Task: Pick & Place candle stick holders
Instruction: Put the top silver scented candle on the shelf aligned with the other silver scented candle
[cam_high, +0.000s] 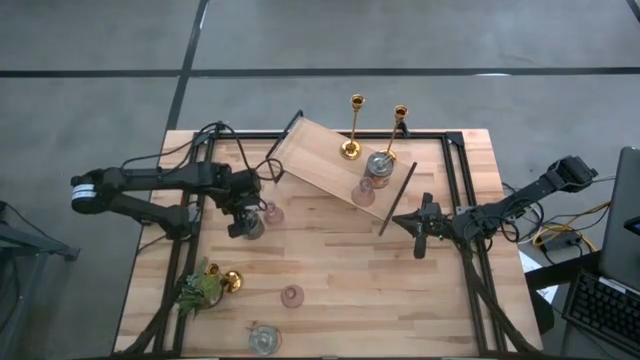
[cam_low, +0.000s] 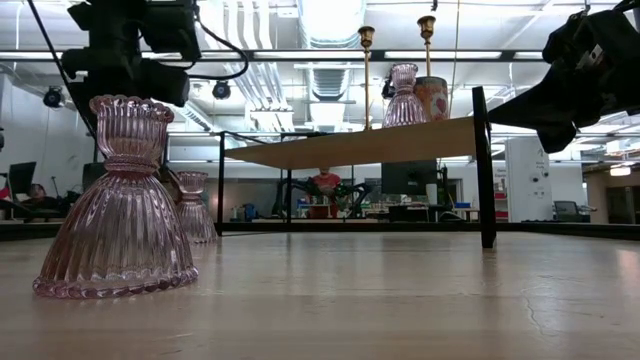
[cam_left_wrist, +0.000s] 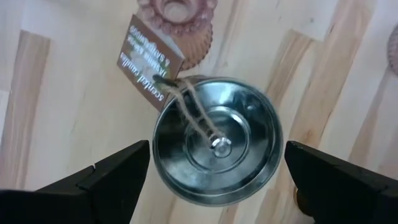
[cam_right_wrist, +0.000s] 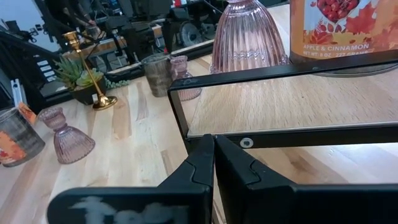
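On the raised wooden shelf (cam_high: 325, 160) three holders and a tin candle stand; left gripper (cam_high: 247, 226), jaws spread, straddles a lidded tin (cam_left_wrist: 216, 148); right gripper (cam_high: 422, 228) waits, jaws pressed together.

Left gripper (cam_high: 246, 226) hides tin below, plant (cam_high: 197, 289) partly covers gold candlestick (cam_high: 228, 281)

Wooden plank table (cam_high: 400, 290), black-framed. Directly on it:
- raised wooden shelf (cam_high: 320, 165) on black legs, set at an angle near the far edge;
- pink glass holder (cam_high: 272, 212), left of centre;
- lidded tin candle (cam_left_wrist: 214, 140), just beside it;
- pink glass holder (cam_high: 292, 296), nearer front;
- silvery tin candle (cam_high: 264, 339), front edge;
- gold candlestick (cam_high: 229, 280) beside green plant (cam_high: 197, 290), front left.
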